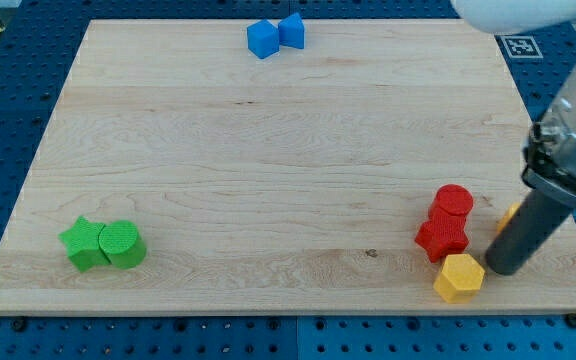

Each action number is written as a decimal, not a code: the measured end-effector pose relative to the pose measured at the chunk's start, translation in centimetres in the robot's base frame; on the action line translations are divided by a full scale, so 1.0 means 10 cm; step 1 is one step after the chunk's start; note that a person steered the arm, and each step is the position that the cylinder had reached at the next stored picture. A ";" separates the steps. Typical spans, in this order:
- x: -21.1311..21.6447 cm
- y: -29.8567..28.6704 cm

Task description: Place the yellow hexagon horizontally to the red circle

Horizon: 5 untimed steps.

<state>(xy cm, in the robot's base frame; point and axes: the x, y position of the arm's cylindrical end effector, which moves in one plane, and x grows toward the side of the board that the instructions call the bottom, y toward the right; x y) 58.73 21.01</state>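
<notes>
The yellow hexagon [459, 277] lies near the board's bottom right edge. The red circle [454, 201] stands just above and slightly left of it, with a red star-shaped block [441, 237] touching it from below, between the two. My tip [505, 267] rests on the board just to the right of the yellow hexagon, close to or touching it. A second yellow-orange block [508, 215] is mostly hidden behind the rod.
Two blue blocks [275, 36] touch each other at the board's top edge. A green star [84, 243] and a green circle [122, 244] sit together at the bottom left. The board's right edge [553, 170] is close to the rod.
</notes>
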 end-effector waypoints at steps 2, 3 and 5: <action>0.31 0.08; 0.31 0.05; 0.31 -0.41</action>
<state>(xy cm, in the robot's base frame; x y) 61.80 16.92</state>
